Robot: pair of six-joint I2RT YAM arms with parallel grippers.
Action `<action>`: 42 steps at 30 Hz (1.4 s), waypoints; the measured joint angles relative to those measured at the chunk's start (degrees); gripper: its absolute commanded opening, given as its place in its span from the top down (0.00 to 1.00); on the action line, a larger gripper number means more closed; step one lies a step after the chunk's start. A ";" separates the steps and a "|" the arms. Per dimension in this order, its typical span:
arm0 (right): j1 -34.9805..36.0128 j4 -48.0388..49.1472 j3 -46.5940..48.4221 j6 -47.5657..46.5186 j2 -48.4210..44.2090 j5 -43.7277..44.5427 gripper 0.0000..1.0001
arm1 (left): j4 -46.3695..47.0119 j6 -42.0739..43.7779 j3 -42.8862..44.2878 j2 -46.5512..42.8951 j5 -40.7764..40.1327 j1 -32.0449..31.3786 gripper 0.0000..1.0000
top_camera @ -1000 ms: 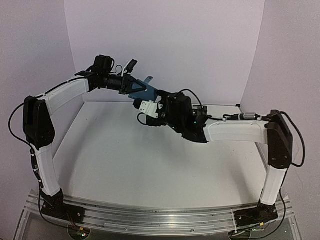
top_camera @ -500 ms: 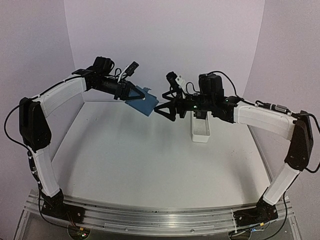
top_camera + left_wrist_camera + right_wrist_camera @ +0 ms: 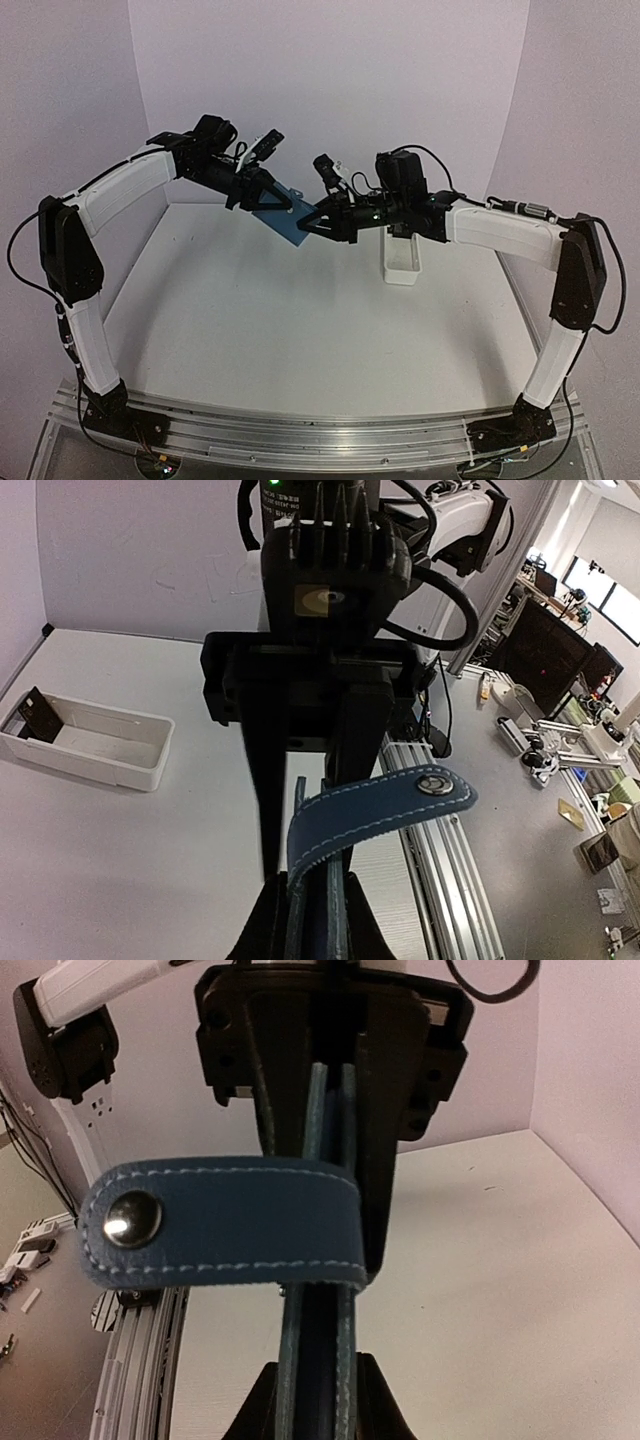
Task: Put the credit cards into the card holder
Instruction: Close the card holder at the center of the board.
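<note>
Moved leftward, away from the tray (image 3: 402, 264), the right arm (image 3: 500, 232) has been brought up to the card holder (image 3: 284, 218), from which its fingers stood apart in the earlier frame; the holder has also been shifted slightly.

The bench (image 3: 250, 320) is seen as a white surface on which the tray rests, toward its far right part. The left arm (image 3: 120, 192) is stretched over the bench, ending well left of the tray. The right arm passes above the tray and ends just left of it.

The tray is long, white and open-topped. The card holder, blue and flat, is held in the air up and to the left of the tray, clear of the bench, between the two arms. The left end effector (image 3: 274, 203) is clamped on the holder's edge farther from the tray. The right end effector (image 3: 305, 225) is closing around the holder's edge nearer the tray, a finger lying on each side of it in the right wrist view.

A blue stitched strap (image 3: 380, 805) is curled out from the holder. A dark card (image 3: 38, 715) is stood in one end of the tray. A metal snap (image 3: 437, 781) is set at the strap's tip.
</note>
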 measured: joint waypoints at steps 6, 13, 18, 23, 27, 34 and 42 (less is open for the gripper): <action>0.31 0.22 0.87 1.55 0.72 -2.25 1.00 | -0.68 1.01 0.24 0.00 -0.52 -0.22 0.35; 0.13 3.56 -1.53 4.92 0.26 1.27 1.00 | 2.67 -4.61 -1.09 -1.07 -5.16 0.66 0.55; 0.07 8.37 -6.23 9.44 -0.70 2.62 1.00 | 6.27 -6.40 -5.09 -4.79 -9.42 3.56 0.66; 0.07 10.43 -6.71 10.86 -1.49 3.72 1.00 | 8.11 -7.10 -5.62 -5.40 -11.37 2.60 0.37; 0.02 11.50 -7.67 12.15 -3.23 6.21 1.00 | 8.44 -8.28 -6.67 -5.60 -10.12 3.26 0.12; -0.28 26.10 -11.74 22.53 -5.64 11.76 1.00 | 27.74 -13.57 -27.63 -18.05 -7.23 7.06 0.00; 3.96 50.38 -13.90 28.06 -5.27 11.21 1.00 | 65.96 -41.35 -34.62 -22.34 -7.56 3.50 0.01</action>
